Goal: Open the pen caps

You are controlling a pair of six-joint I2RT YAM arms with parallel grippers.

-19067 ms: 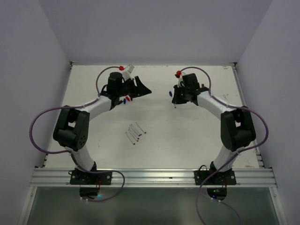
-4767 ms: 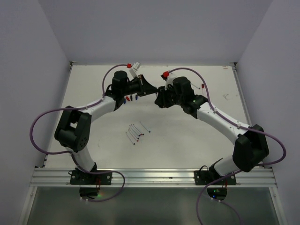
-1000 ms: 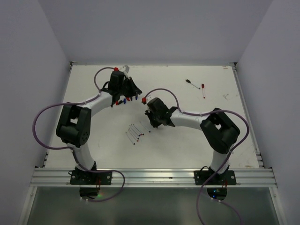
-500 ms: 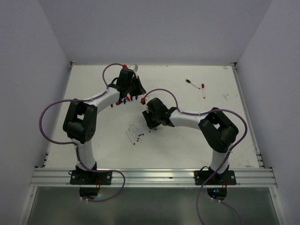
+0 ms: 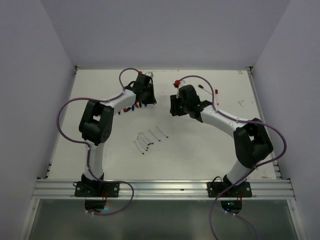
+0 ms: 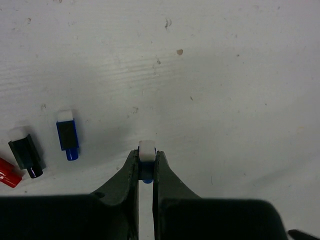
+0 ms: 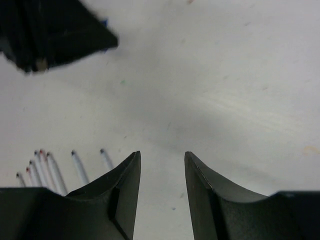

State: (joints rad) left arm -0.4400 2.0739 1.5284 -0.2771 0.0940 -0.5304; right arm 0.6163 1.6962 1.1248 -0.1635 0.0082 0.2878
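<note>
Left gripper was clamped on a stubby blue plastic pen cap; right gripper jaws stood apart, empty. Release was best made low, beside the loose blue cap.

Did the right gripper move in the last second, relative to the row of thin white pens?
Yes. The right gripper went away from the row of thin white pens, toward the far edge of the white table.
</note>
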